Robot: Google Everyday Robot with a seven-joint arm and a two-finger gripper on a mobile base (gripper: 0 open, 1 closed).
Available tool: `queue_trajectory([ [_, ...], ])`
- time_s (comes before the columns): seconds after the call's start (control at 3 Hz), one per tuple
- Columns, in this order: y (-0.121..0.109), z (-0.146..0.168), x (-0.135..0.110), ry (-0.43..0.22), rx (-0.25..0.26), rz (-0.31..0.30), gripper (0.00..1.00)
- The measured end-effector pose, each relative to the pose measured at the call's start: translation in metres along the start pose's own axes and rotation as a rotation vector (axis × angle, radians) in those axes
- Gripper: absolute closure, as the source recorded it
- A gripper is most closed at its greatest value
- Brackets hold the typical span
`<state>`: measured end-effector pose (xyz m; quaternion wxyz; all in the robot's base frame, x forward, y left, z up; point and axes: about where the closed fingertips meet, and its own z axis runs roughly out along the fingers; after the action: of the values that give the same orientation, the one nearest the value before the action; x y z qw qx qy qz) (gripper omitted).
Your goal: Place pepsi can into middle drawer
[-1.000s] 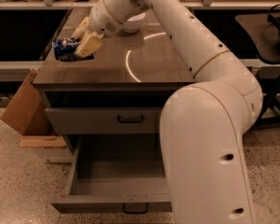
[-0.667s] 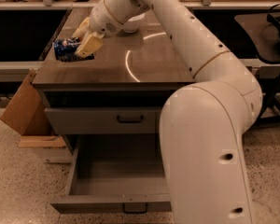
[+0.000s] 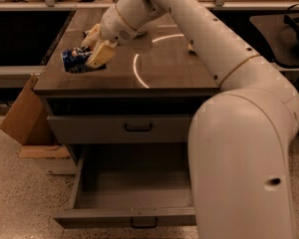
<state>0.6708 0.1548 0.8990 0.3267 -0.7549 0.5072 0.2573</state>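
The pepsi can [image 3: 74, 59], blue and dented, is at the left front of the cabinet top [image 3: 164, 68], with a dark shadow under it. My gripper [image 3: 95, 45] reaches in from the right, and its pale yellow fingers [image 3: 101, 55] are closed on the can's right end. The middle drawer [image 3: 134, 195] is pulled open below, its grey floor bare, with a dark handle on its front [image 3: 143, 223]. My white arm [image 3: 239, 133] crosses the top and hides the drawer's right side.
A shallower closed drawer front with a black handle [image 3: 138, 127] sits above the open drawer. A cardboard box [image 3: 21, 118] leans on the floor left of the cabinet. A small pale object [image 3: 191, 48] lies on the top behind my arm.
My gripper and the can have shifted together slightly right and toward the cabinet's front edge. The drawer has not moved.
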Motion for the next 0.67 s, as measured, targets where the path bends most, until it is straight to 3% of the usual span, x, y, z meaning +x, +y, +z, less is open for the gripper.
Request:
queue_trajectory([
  [0.67,0.061,-0.006,-0.005,0.032,0.023,-0.04,1.0],
])
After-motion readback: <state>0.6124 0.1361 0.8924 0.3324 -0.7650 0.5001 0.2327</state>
